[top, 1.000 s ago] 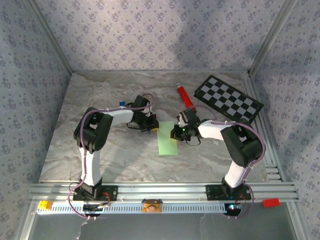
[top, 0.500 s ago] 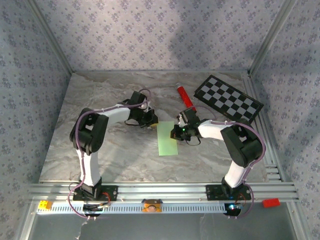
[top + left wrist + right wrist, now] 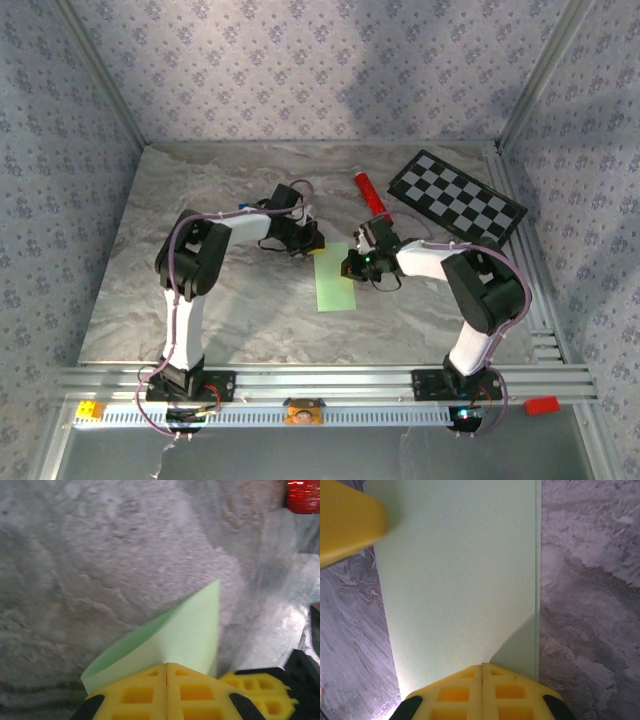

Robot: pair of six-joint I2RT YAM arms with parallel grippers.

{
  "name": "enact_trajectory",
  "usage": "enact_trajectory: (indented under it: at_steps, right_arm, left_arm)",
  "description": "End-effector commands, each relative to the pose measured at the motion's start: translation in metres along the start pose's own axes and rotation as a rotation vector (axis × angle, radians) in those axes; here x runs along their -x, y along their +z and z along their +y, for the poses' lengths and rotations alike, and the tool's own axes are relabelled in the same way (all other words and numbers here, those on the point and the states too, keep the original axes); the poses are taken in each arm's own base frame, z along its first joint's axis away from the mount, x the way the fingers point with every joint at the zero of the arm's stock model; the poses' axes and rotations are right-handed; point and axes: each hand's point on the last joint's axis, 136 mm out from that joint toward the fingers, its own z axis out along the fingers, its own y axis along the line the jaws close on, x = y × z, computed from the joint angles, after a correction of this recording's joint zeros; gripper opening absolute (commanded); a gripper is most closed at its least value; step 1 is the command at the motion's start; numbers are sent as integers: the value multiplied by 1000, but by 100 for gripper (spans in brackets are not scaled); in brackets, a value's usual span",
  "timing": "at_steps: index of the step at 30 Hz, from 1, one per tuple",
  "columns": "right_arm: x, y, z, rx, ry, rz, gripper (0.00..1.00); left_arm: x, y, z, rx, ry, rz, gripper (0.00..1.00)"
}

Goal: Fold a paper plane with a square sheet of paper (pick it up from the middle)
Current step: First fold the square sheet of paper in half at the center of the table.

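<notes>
The paper [image 3: 334, 282] lay near the middle of the table [image 3: 210, 310]. It was folded to a narrow rectangle, with its long axis running from near side to far side. Both arms were bent inward over it.

The left gripper [image 3: 308, 241] was at the paper's far left corner. In the left wrist view, its yellow pads [image 3: 135, 695] were pressed together with no gap. The paper corner was raised off the table and curled into a rounded flap directly ahead of the pads. It could not be determined whether any paper was clamped between them.

The right gripper [image 3: 349, 268] was at the right long edge, nearer the far end. In the right wrist view, its jaws were also closed to a single seam, positioned over the paper's edge. The paper there lay flat in two layers, with the lower layer showing as a thin strip along one side. Whether the jaws pressed or clamped the paper could not be determined. The left gripper's blurred yellow tip [image 3: 345, 527] sat at one far corner of the paper.

The tube [image 3: 370, 194] lay beyond the right gripper, apart from the paper. The checkerboard [image 3: 457, 197] lay to the tube's right.
</notes>
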Motion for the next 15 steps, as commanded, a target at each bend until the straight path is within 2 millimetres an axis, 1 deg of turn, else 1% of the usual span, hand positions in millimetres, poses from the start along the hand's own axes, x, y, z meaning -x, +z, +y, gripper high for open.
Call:
enact_trajectory:
  at_steps: [1,3,6,10,15]
  right_arm:
    - [-61,9,-76,-263,93,175,0]
    - [-64,10,-78,-266,101,179,0]
    - [-66,11,-80,-268,102,179,0]
    - [-66,11,-81,-268,104,178,0]
    - [-64,10,-79,-263,100,174,0]
  left_arm:
    - [12,2,10,14,19,-36,6]
    - [15,2,19,41,14,-45,6]
    - [23,0,34,83,-43,-70,5]
    - [29,-5,39,94,-77,-98,4]
    - [36,-13,51,144,-127,-143,4]
